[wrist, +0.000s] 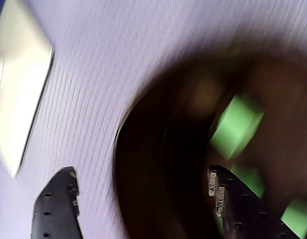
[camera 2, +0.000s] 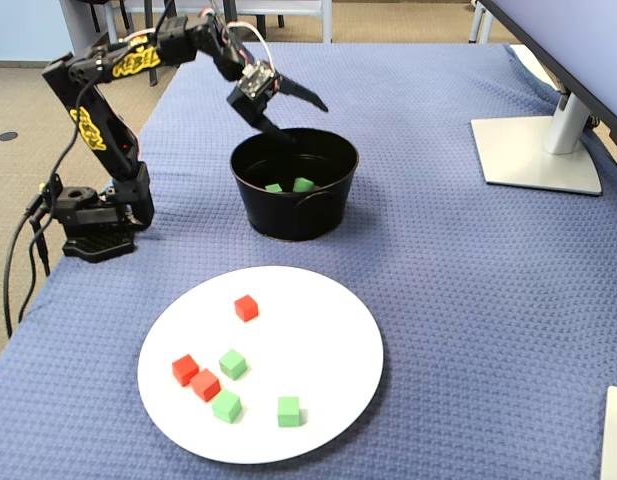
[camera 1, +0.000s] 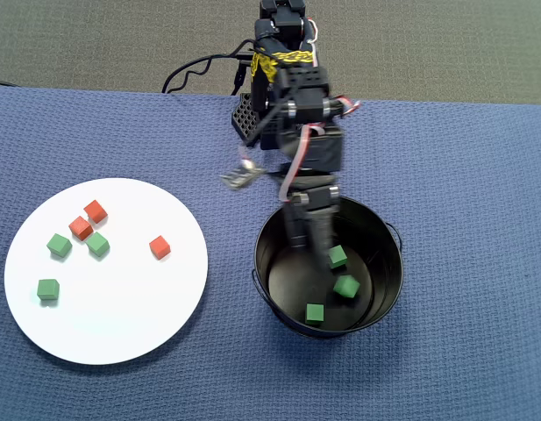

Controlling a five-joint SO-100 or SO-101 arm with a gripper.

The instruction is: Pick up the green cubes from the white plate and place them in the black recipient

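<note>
Nearest in the fixed view lies the white plate (camera 2: pixel 318 400) on the blue-clothed bench (camera 2: pixel 468 280). It carries three green cubes: one by the near rim (camera 2: pixel 288 411), one just left of it (camera 2: pixel 226 406), and one a little farther back (camera 2: pixel 232 363). Three red cubes share the plate (two touching at the left (camera 2: pixel 196 378), one apart toward the far side (camera 2: pixel 246 308)).

Beyond the plate stands the black recipient (camera 2: pixel 294 215), upright. The overhead view shows three more green cubes on its floor (camera 1: pixel 344 286), each lying loose and apart from the others.

Above the bucket's far rim hang the jaws (camera 2: pixel 288 117) of the arm (camera 2: pixel 98 130), spread wide with nothing held between them; one finger (camera 2: pixel 271 135) dips toward the bucket's mouth. The wrist view is blurred, but shows the two finger tips well apart.

Farthest back, right, is a monitor stand (camera 2: pixel 536 150).
</note>
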